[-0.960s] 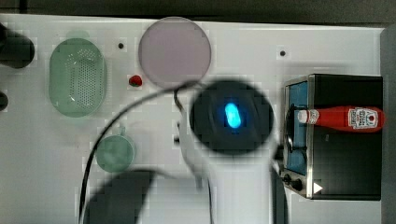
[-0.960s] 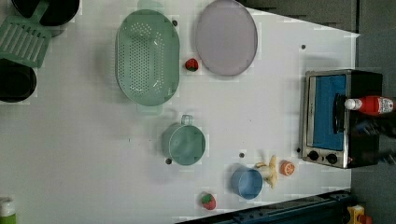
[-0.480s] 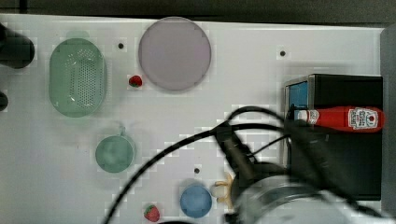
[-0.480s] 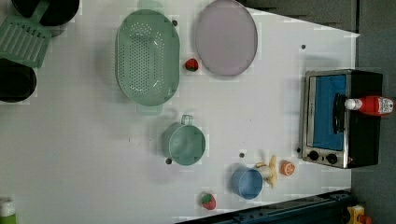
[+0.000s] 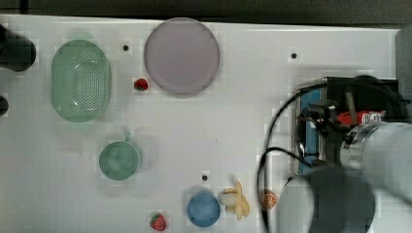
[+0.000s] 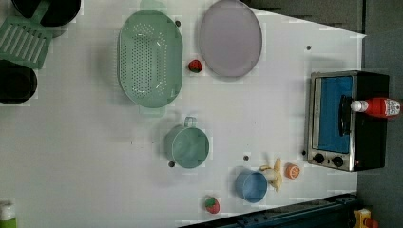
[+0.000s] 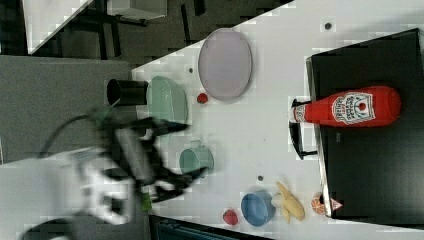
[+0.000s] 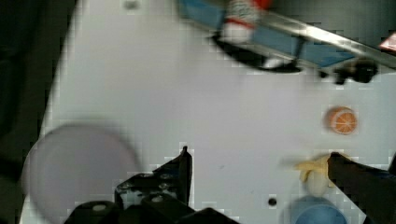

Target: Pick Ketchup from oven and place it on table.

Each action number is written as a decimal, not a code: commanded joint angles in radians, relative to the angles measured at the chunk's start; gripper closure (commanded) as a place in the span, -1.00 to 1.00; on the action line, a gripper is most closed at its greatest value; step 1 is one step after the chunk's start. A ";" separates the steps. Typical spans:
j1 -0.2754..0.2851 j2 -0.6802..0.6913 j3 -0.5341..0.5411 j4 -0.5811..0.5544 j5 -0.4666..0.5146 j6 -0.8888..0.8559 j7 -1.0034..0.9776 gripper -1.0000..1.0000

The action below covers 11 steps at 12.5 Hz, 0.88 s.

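My pincer [image 8: 259, 163] is spread wide and holds nothing. The ketchup [image 7: 350, 108] lies on its side on top of the oven [image 6: 349, 121], its white cap poking out past the oven's front edge above the glass door. I judge the step in hand is the approach. To do it well I should line my fingers across the bottle's slim body, come down onto its middle, and only then squeeze, so it cannot roll off onto the bench [image 6: 95, 156].
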 commanded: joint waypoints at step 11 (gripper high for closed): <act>-0.087 0.475 -0.228 0.173 0.085 0.334 0.001 -1.00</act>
